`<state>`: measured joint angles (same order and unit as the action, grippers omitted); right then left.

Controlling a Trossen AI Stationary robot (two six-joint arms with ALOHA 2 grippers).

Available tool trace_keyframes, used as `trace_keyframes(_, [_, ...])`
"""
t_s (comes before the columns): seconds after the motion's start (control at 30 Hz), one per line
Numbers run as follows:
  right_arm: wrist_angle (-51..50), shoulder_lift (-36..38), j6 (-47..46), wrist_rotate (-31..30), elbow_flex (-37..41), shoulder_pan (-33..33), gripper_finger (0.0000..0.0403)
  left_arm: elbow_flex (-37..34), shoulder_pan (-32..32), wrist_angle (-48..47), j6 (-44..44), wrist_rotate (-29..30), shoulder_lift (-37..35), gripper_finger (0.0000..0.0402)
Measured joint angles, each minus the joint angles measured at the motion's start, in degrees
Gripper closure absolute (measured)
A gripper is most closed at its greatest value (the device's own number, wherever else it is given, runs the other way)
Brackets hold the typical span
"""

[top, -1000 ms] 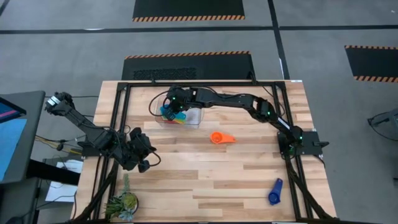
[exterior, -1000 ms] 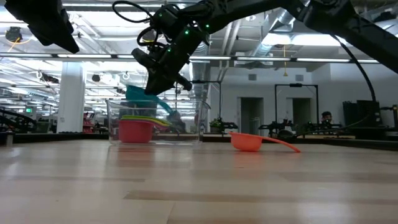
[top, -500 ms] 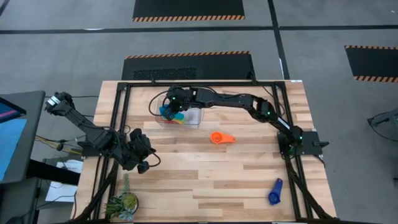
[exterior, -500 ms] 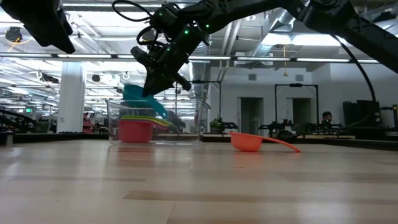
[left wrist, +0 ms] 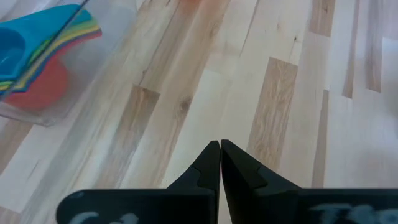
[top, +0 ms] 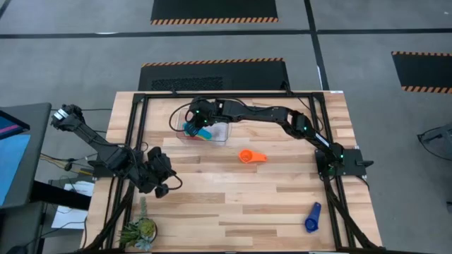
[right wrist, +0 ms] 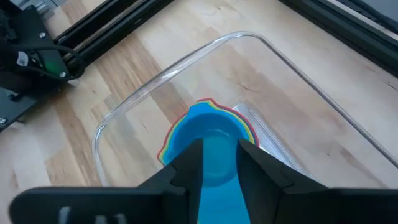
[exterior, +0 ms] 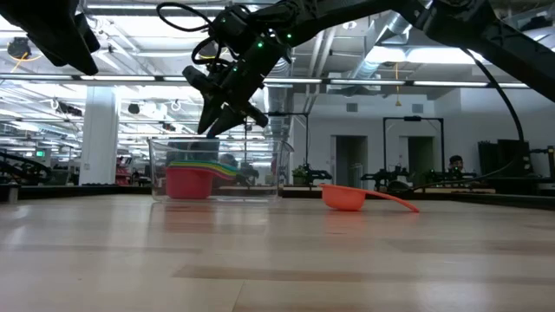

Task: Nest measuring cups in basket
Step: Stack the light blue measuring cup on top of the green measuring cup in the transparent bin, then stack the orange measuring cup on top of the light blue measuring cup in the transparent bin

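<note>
The clear basket (top: pixel 220 134) (right wrist: pixel 124 112) stands in the table's far middle and holds a nested stack of cups with a red one (exterior: pixel 189 183) at the bottom. A light blue cup (right wrist: pixel 208 140) lies on top of the stack. My right gripper (right wrist: pixel 221 149) (exterior: pixel 221 128) hangs open just above the basket's rim. Its fingers stand on either side of the light blue cup's handle, above it. An orange cup (top: pixel 251 156) (exterior: pixel 347 198) rests on the table right of the basket. A dark blue cup (top: pixel 311 217) lies near the right near corner. My left gripper (left wrist: pixel 220 144) (top: pixel 164 189) is shut over the table's left side.
A small potted plant (top: pixel 140 229) stands at the near left corner. Black frame rails (top: pixel 135 134) run along the table's left, right and far edges. Bare wood lies between the basket and the near edge.
The light blue cup, held tilted above the basket by my right gripper, has come down onto the stack inside. My right gripper has opened and let it go, staying above the basket's rim.
</note>
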<state>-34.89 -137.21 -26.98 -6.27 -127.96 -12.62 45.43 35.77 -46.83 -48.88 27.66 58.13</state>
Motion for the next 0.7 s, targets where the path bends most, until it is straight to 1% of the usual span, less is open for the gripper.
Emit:
trace_keyframes(0.27, [0.0, 0.0, 0.0, 0.1, 0.0, 0.0, 0.0265, 0.0, 0.0, 0.0, 0.0, -0.2, 0.0, 0.0401])
trace_keyframes(0.33, [0.0, 0.0, 0.3, 2.0, 0.0, 0.0, 0.0268, 0.0, 0.0, 0.0, 0.0, -0.3, 0.0, 0.0401])
trace_keyframes(0.43, [-2.6, 1.8, 1.9, 6.6, 0.1, 0.1, 0.0274, 0.0, 0.0, 0.0, -0.5, -0.4, 0.0, 0.0401])
trace_keyframes(0.47, [-3.7, 3.1, 3.1, 7.8, 0.1, 0.2, 0.0276, 0.0, 0.0, 0.0, -0.8, -0.5, 0.0, 0.0402])
trace_keyframes(0.53, [-9.1, 5.9, 5.6, 8.8, 0.0, 0.8, 0.0281, 0.0, 0.0, 0.0, -1.0, -0.5, 0.0, 0.0401])
trace_keyframes(0.63, [-18.3, 9.2, 8.7, 8.4, -0.1, 2.1, 0.0286, 0.0, 0.0, -0.1, -1.0, -0.1, 0.0, 0.0401])
trace_keyframes(0.7, [-23.2, 10.8, 8.9, 7.6, 0.0, 3.2, 0.0287, 0.0, 0.0, -0.1, -0.6, 0.2, 0.0, 0.0401])
